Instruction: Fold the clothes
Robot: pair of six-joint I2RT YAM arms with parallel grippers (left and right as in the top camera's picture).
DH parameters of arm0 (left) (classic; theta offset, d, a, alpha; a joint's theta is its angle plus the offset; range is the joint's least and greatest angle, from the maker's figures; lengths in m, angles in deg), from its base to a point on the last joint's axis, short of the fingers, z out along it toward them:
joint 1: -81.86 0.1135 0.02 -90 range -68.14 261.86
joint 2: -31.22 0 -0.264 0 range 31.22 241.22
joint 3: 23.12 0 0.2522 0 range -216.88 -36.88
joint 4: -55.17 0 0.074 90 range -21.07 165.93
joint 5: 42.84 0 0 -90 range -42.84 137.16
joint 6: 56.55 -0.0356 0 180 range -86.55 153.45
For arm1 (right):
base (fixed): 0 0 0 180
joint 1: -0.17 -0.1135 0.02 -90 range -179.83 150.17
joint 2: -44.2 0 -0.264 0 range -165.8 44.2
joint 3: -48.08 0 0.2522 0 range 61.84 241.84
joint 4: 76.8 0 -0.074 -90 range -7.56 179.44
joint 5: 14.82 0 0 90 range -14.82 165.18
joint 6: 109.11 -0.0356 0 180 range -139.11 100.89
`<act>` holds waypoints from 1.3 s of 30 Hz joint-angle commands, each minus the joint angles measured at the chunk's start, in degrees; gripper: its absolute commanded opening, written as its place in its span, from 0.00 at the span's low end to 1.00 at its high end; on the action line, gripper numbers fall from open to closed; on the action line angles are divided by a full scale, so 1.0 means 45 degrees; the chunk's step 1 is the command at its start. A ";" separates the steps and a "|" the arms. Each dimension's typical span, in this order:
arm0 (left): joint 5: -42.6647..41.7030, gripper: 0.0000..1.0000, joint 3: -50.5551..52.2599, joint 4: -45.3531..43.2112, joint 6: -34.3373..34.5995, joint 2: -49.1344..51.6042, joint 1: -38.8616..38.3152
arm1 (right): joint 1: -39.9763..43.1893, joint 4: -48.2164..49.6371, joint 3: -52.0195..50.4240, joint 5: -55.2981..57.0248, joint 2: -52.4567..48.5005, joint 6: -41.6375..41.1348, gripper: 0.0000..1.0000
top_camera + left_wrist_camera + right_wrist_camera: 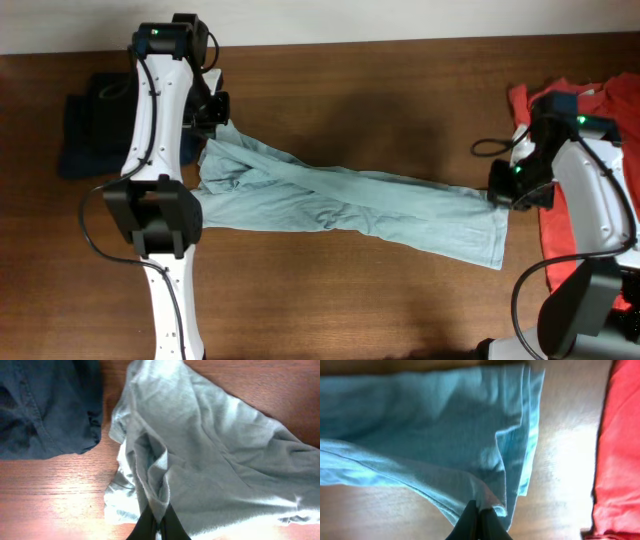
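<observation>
A pale grey-blue pair of trousers [340, 205] lies stretched in a long band across the wooden table, from upper left to lower right. My left gripper [210, 128] is shut on a fold of its left end; the left wrist view shows the trousers [215, 460] bunched and drawn into my left gripper [159, 522]. My right gripper [500, 196] is shut on the trousers' right edge, and in the right wrist view the trouser [430, 425] hem rises into my right gripper [479, 515]. A dark navy piece [92, 130] lies at the far left. A red-orange T-shirt [590, 170] lies at the right.
The dark navy piece [45, 405] sits close beside the grey-blue trousers' left end. The red-orange T-shirt [620, 445] lies just right of the trousers' hem, partly under my right arm. Bare wooden table [350, 300] runs along the near side.
</observation>
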 commanded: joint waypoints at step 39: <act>0.1540 0.01 0.4371 0.0024 0.1676 -0.0117 0.0364 | 0.0058 0.2181 -0.2890 0.1331 -0.0670 -0.1598 0.04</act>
